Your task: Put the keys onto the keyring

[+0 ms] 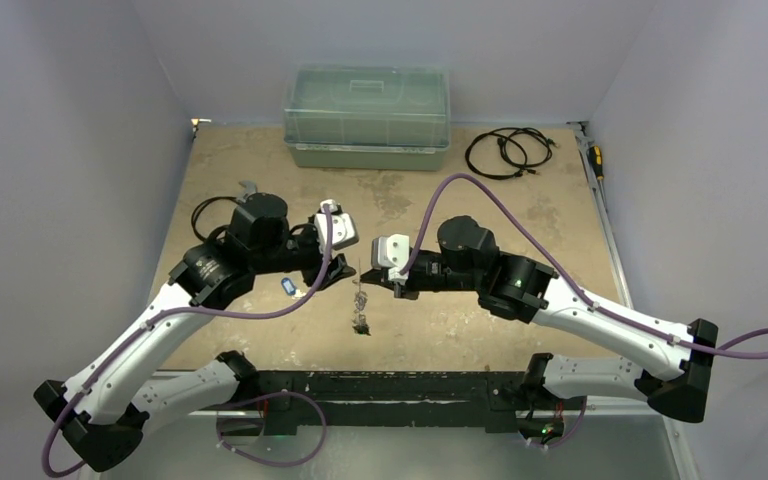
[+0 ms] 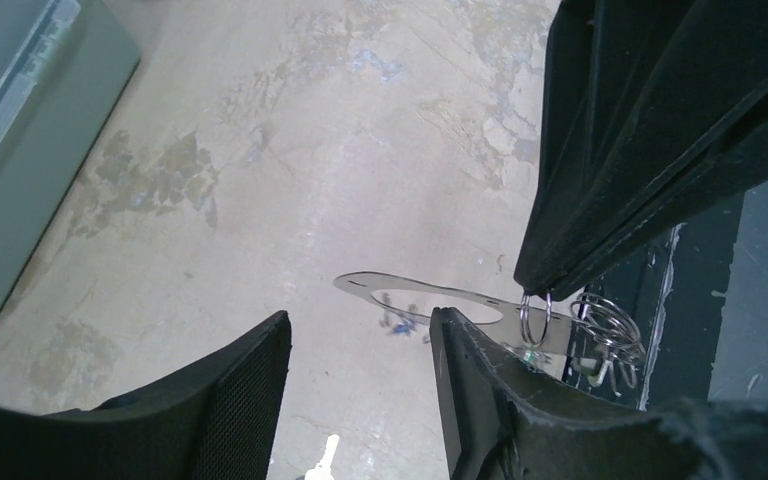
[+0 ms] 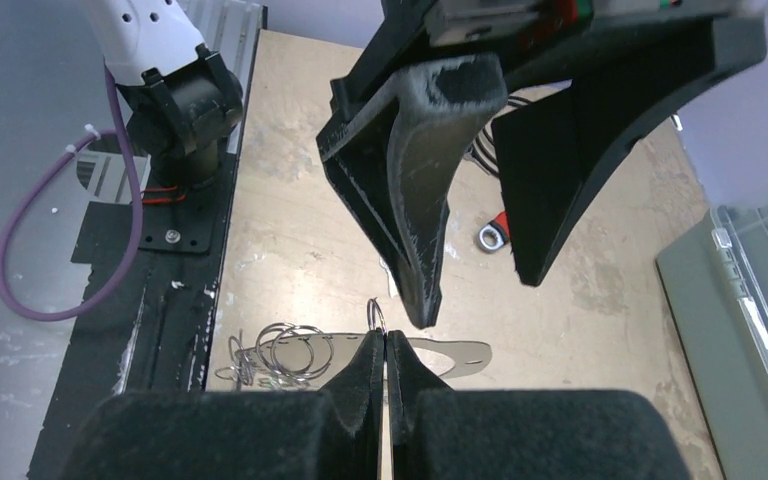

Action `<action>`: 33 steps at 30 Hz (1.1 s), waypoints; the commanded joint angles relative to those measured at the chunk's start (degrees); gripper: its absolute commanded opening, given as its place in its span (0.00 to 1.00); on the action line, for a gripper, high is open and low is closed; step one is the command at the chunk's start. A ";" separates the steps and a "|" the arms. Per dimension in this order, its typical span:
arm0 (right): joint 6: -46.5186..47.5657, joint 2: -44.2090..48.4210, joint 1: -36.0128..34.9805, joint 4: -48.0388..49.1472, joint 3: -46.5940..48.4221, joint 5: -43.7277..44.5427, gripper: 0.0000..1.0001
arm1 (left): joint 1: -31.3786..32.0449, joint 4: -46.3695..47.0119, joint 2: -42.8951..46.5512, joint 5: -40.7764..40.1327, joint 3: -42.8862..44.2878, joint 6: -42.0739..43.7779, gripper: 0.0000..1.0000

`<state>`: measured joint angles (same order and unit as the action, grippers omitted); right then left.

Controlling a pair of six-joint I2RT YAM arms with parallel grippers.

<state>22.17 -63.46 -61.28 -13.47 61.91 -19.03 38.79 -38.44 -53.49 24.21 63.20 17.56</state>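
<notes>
The keyring (image 2: 410, 293) is a flat, thin silvery loop with an oblong opening, between the two grippers; it also shows in the right wrist view (image 3: 452, 352) and in the top view (image 1: 359, 290). My right gripper (image 3: 385, 335) is shut on a small wire ring (image 3: 376, 314) at the keyring's edge. Several more wire rings (image 3: 290, 350) bunch at its near end. My left gripper (image 2: 360, 316) is open and empty, just left of the keyring. A blue-tagged key (image 1: 288, 286) lies under the left gripper (image 1: 332, 268). A red-handled wrench (image 3: 493, 233) lies beyond it.
A clear lidded box (image 1: 367, 115) stands at the back middle. A black cable coil (image 1: 505, 152) and a yellow-handled tool (image 1: 595, 160) lie at the back right. A black mounting rail (image 1: 400, 385) runs along the near edge.
</notes>
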 commanded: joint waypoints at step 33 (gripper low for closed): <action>0.12 -1.82 -0.16 1.90 2.78 5.27 0.00 | 5.42 5.16 1.73 3.75 -4.26 6.12 0.34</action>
<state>22.15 -65.36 -61.28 -14.22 61.93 -15.68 43.92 -35.68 -51.72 27.33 58.37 22.35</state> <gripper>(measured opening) 0.005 0.362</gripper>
